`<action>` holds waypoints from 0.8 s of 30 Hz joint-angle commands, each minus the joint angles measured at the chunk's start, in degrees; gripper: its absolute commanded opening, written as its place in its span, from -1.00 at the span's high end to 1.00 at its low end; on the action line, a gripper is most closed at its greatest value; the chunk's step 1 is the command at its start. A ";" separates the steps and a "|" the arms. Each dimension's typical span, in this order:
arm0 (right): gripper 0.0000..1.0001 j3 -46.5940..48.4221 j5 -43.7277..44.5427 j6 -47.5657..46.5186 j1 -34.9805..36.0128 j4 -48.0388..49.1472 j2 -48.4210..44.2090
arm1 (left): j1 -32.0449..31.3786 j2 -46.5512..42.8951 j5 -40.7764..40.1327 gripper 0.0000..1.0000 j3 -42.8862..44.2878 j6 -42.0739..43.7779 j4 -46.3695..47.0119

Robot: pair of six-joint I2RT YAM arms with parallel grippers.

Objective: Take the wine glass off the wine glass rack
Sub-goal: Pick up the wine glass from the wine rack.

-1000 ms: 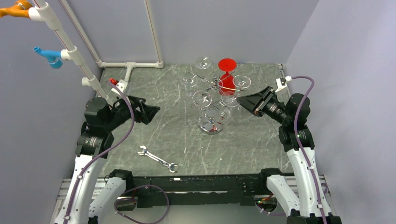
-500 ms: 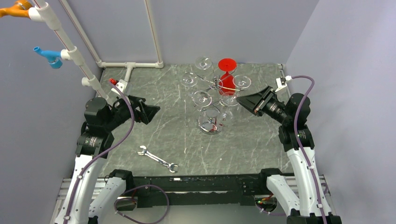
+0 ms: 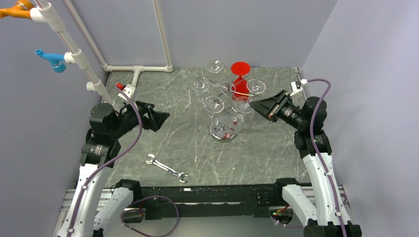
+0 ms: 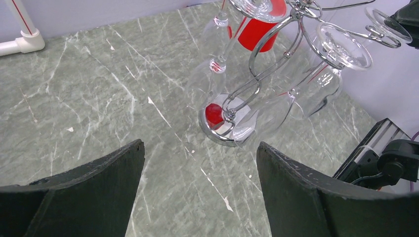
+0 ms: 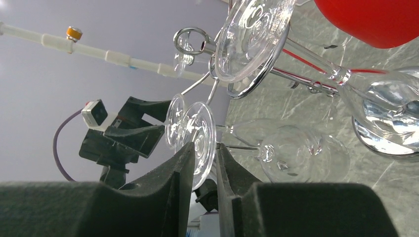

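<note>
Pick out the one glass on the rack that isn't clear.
The red wine glass, hanging upside down on the far side of the wine glass rack. Every other glass on it is clear.

No legible text, label or number on anything.

The left gripper [image 4: 198, 148] stands wide open. At 12 o'clock, the wine glass rack [image 4: 223, 132] carries clear wine glasses [image 4: 341, 47]; a red glass [image 4: 257, 29] is behind.

We see a silver wrench [image 3: 167, 168] lying flat on the marbled table [image 3: 192, 148]; well behind it stands a white pipe frame [image 3: 148, 68] with a blue fitting [image 3: 53, 60].
</note>
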 commanded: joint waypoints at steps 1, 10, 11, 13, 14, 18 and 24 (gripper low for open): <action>0.51 2.45 -1.47 0.11 0.16 1.86 -0.13 | -0.24 -0.41 -0.55 -0.74 -0.49 -0.04 1.85; 0.58 2.88 -1.55 -0.47 0.15 1.24 0.58 | -0.54 -0.27 -0.86 -0.74 -0.47 0.04 1.67; 0.59 2.79 -1.55 -0.46 0.11 1.19 0.73 | -0.54 -0.29 -0.94 -0.74 -0.42 0.06 1.58; 0.62 2.79 -1.53 -0.43 0.19 1.25 0.78 | -0.65 -0.39 -1.12 -0.74 -0.46 0.13 1.53; 0.63 2.75 -1.55 -0.34 0.20 1.27 0.86 | -0.69 -0.50 -1.18 -0.74 -0.49 0.13 1.57; 0.70 3.01 -1.17 -0.42 0.13 1.20 0.71 | -0.69 -0.56 -1.33 -0.74 -0.35 0.15 1.52; 0.79 3.67 -0.76 -0.55 0.17 0.46 0.79 | -0.78 -0.61 -1.38 -0.74 -0.36 0.22 1.40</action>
